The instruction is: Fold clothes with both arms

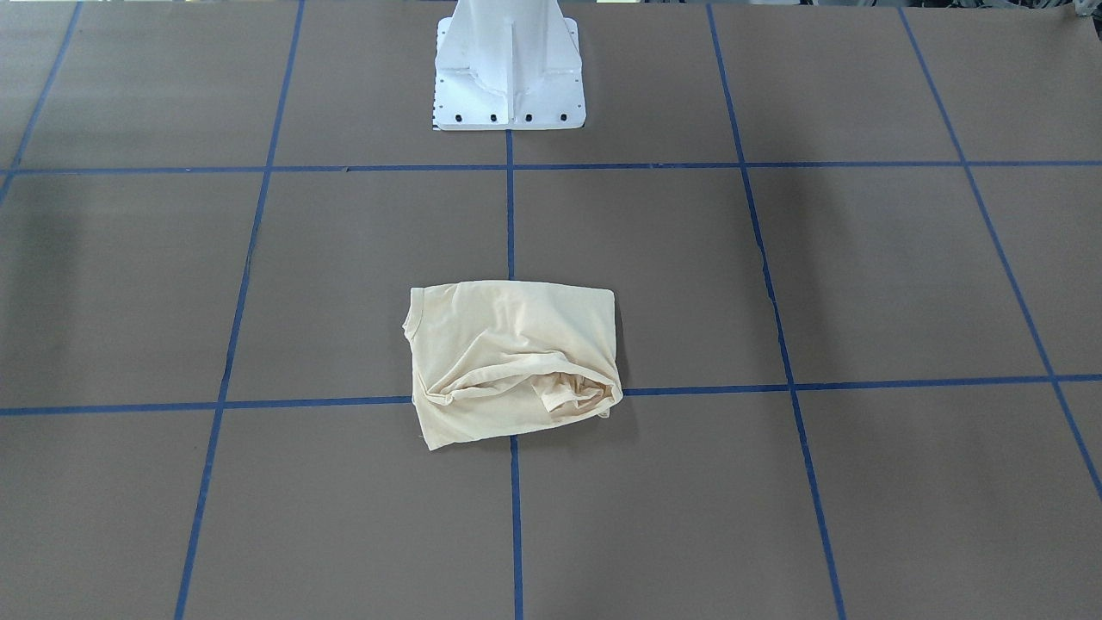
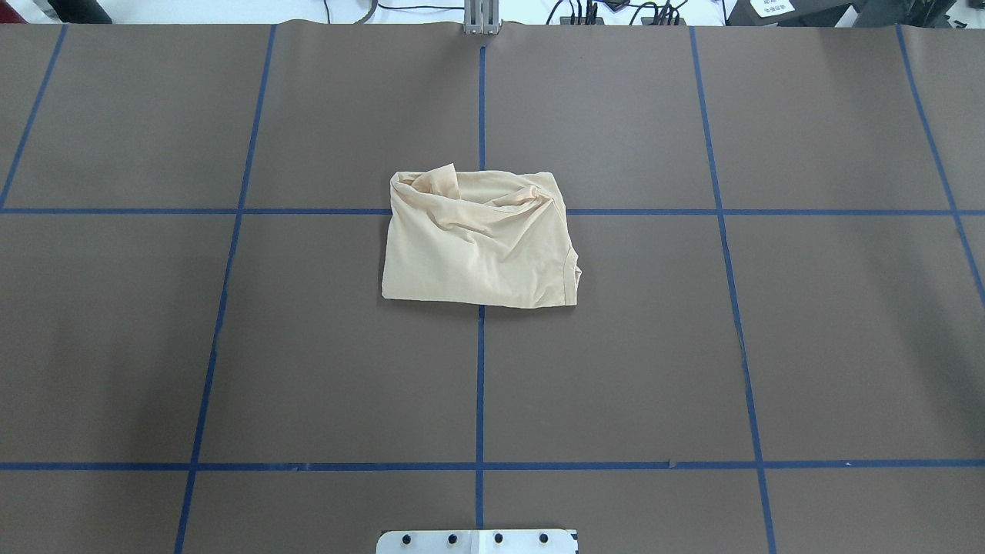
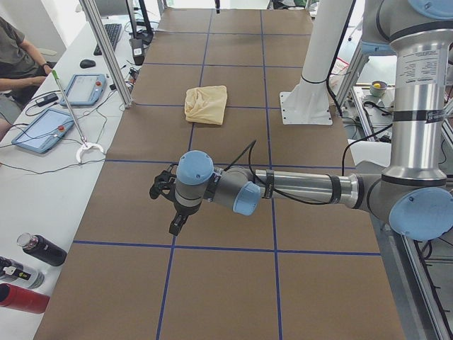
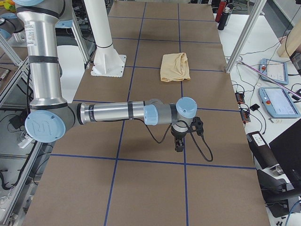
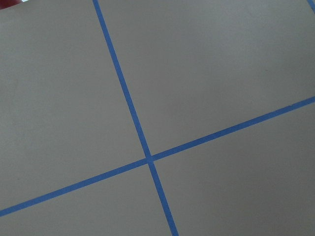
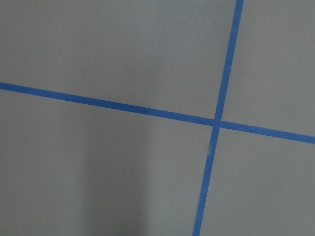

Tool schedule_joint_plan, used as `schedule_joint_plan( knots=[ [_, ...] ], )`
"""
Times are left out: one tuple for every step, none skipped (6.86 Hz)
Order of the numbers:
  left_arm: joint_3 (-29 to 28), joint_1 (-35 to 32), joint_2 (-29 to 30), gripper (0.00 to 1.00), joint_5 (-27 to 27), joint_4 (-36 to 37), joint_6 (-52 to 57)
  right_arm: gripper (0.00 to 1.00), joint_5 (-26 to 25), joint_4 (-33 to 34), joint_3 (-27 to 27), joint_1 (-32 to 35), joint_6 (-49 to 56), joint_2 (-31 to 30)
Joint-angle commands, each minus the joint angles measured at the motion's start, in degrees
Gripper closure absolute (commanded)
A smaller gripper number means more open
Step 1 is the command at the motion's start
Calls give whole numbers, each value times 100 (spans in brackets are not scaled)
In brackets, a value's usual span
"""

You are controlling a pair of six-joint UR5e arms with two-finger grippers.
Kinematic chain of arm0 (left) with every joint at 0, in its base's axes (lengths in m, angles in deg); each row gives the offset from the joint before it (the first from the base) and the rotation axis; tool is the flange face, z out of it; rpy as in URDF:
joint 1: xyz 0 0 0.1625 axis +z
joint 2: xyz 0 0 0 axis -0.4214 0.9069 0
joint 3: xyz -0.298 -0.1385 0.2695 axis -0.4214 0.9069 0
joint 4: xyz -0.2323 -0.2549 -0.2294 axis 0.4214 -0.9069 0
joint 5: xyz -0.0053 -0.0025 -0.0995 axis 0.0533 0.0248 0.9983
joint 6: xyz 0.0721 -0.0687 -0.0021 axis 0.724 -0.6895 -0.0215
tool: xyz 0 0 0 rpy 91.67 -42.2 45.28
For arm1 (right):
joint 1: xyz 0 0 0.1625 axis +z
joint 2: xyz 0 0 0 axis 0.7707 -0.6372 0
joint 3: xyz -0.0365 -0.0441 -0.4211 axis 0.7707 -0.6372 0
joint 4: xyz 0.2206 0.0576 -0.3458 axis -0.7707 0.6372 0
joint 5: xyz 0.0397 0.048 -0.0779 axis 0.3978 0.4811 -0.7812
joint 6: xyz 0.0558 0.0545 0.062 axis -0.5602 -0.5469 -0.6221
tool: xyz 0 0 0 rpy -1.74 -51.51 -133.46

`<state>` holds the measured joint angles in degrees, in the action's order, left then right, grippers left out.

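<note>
- One shirt (image 2: 481,246), pale cream-yellow, folded into a rough rectangle and lying flat at mid tabletop (image 2: 308,346).
- It covers a crossing of blue tape lines (image 2: 481,100). The edge far from the white pedestal base (image 1: 510,77) is bunched and wrinkled; the ribbed neck edge is on the robot's right side.
- Two arms, one pedestal base, one shirt.
- Left arm (image 3: 297,188): upper part stands upright and the forearm reaches out level over the tabletop. The wrist is bent down, with the left jaws pointing at the tabletop, well above it.
- Right arm (image 4: 113,113): same pose mirrored, forearm level, with the right jaws pointing down, well above the tabletop.
- Left jaws and right jaws show only in the side views, so cannot tell how far open either is. Nothing seen in either.
- The shirt is well apart from both jaws, lying between them; each arm is out toward its own end of the tabletop.
- Each wrist view shows only brown tabletop and one tape crossing.
</note>
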<state>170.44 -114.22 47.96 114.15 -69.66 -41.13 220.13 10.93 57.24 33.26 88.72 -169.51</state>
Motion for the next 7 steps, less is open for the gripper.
schedule_joint_plan(
  knots=[
    [-19, 0, -12, 0, 13, -7, 0, 0, 10, 0, 39, 0, 0, -29],
    [-19, 0, -21, 0, 13, 2, -9, 0, -7, 0, 13, 0, 0, -29],
    [51, -9, -47, 0, 13, 11, -9, 0, -8, 0, 4, 0, 0, -37],
    [113, -9, -39, 0, 13, 11, -9, 0, -16, 0, 56, 0, 0, -11],
    [148, -9, -39, 0, 13, 20, -9, 0, 1, 61, 65, 17, -9, 41],
    [279, -9, -48, 0, 22, 81, -17, 0, 1, 88, 57, 52, -9, 59],
    [289, -9, -30, 0, 22, 72, -17, 0, 19, 97, 57, 139, -9, 68]
  ],
)
